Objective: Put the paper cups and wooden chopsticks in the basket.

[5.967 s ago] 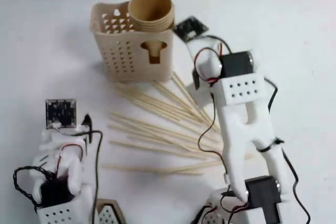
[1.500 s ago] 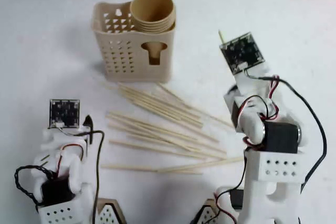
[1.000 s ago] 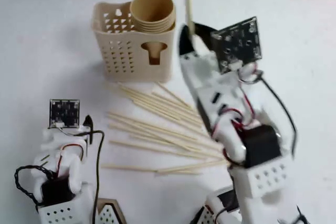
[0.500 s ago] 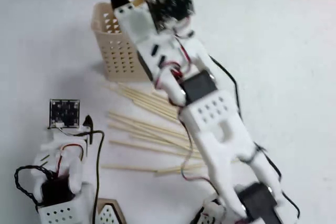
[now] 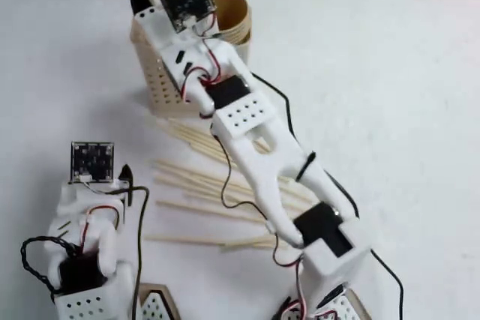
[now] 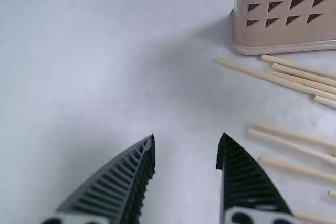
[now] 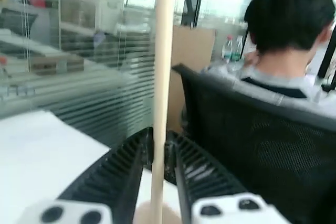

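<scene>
Office chair [image 7: 252, 145] backs right hand [image 7: 159, 139] pinching chopstick [image 7: 164, 51].

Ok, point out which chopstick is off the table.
The chopstick clamped upright in the right gripper, up at the basket. All the other chopsticks lie flat on the table in front of the basket.

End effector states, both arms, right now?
Left end effector: open, holding nothing.
Right end effector: closed on one chopstick, held upright.
</scene>
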You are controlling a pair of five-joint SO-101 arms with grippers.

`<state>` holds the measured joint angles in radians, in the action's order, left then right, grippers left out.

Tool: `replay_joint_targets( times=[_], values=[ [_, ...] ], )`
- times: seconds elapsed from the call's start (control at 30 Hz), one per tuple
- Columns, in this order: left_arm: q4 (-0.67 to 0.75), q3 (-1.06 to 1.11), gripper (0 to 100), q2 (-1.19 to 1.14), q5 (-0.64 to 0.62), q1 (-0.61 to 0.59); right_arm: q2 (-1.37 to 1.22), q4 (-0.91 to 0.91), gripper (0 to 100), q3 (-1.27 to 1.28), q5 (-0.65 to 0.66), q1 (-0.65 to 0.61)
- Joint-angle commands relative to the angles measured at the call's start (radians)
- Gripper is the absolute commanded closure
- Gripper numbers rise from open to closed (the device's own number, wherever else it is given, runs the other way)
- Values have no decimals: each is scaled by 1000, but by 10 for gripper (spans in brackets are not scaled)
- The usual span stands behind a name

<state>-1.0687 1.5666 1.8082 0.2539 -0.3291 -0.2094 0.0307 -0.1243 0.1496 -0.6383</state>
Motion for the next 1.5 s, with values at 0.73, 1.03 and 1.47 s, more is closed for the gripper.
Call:
replay_joint_targets(
  times=[0.73, 1.03, 1.47],
  values=[
    [20, -6, 801, 8, 9, -4, 559, -987, 974, -44, -64, 35],
    [-51, -152, 801, 4, 9, -2, 805, -1451, 968, -43, -63, 294],
    [-178, -359, 801, -4, 164, 113, 831, -1715, 971, 66, 51, 584]
  ],
)
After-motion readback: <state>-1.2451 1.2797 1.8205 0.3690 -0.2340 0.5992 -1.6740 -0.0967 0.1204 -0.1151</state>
